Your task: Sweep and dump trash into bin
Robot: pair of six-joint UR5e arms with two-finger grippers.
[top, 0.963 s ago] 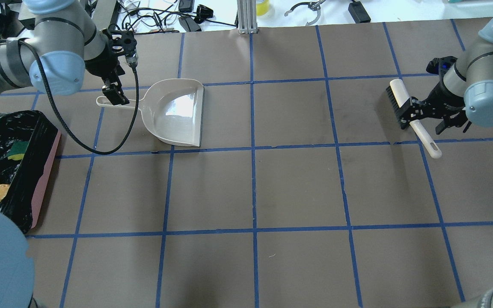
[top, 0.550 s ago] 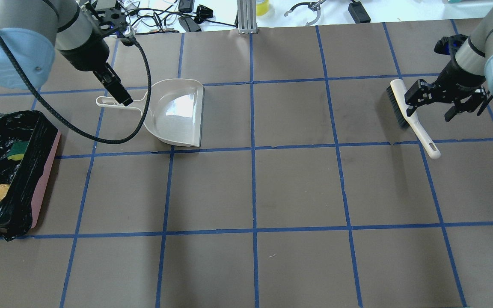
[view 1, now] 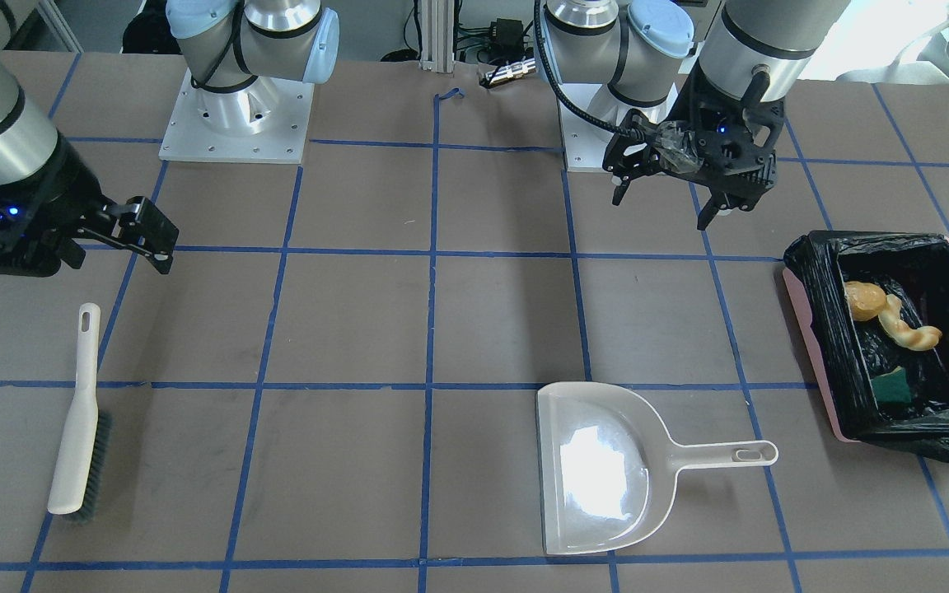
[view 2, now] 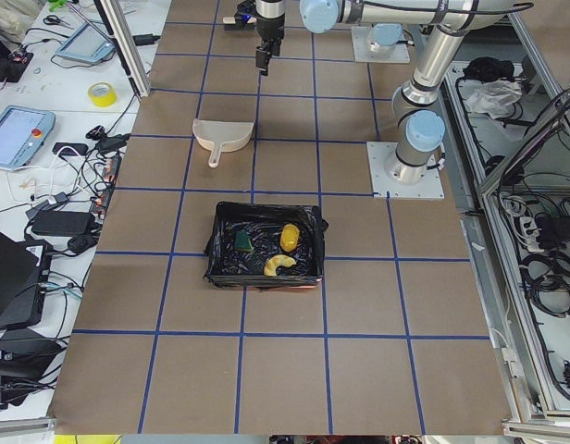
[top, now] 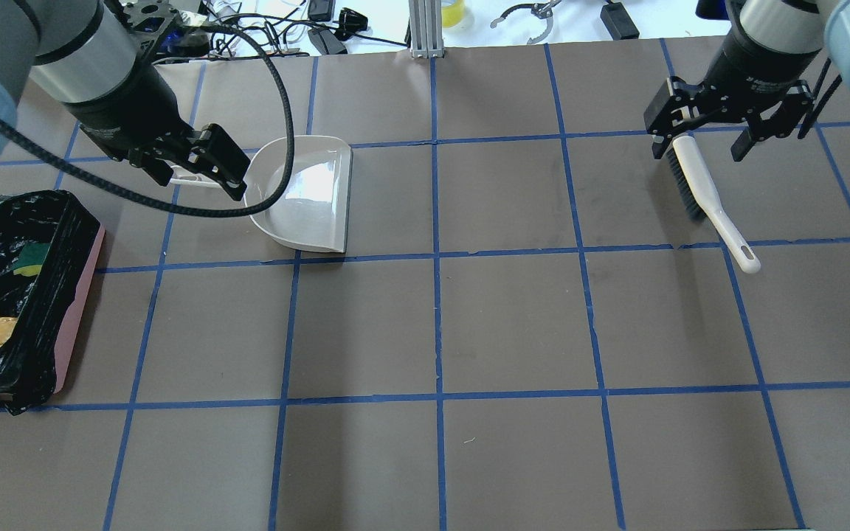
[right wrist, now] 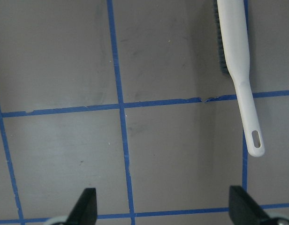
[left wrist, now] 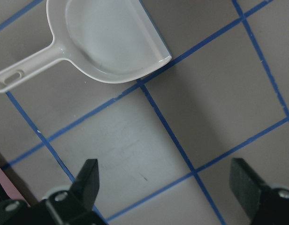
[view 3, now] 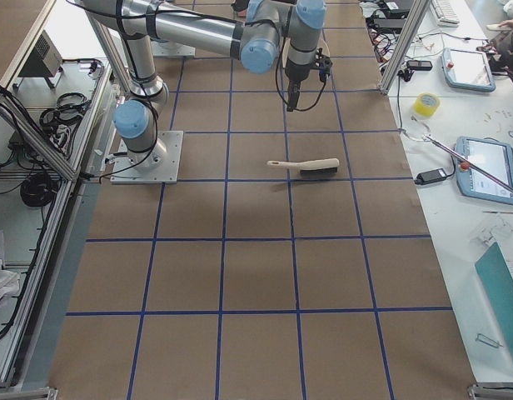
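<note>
Both arms are raised above the counter [view 1: 343, 329] and neither carries anything. The left gripper [left wrist: 165, 180] stands wide, with bare counter between its fingers; it hangs in the air near the dustpan [view 1: 598, 469] and touches nothing. The right gripper [top: 702, 131] also stands wide and hangs clear above the counter near the handle end of the brush [view 1: 77, 428]. The bin [view 1: 822, 329] rests on the part of the counter to the robot's left, roughly midway between the robot-side edge and the operator-side edge, with its black liner folded over the pink walls. All three pieces of trash lie inside it. The lump [view 1: 860, 298] sits toward the robot-side wall, and the pastry ring [view 1: 911, 329] is just beside it; whether the two touch cannot be told. The sponge [view 1: 890, 385] lies green side up toward the operator-side wall. The dustpan lies flat and apart from the bin, closer to the operator-side edge. Its handle points toward the bin and its open lip faces the middle of the counter. The brush lies on the part of the counter to the robot's right, well apart from the dustpan, with its handle end pointing toward the robot-side edge.
</note>
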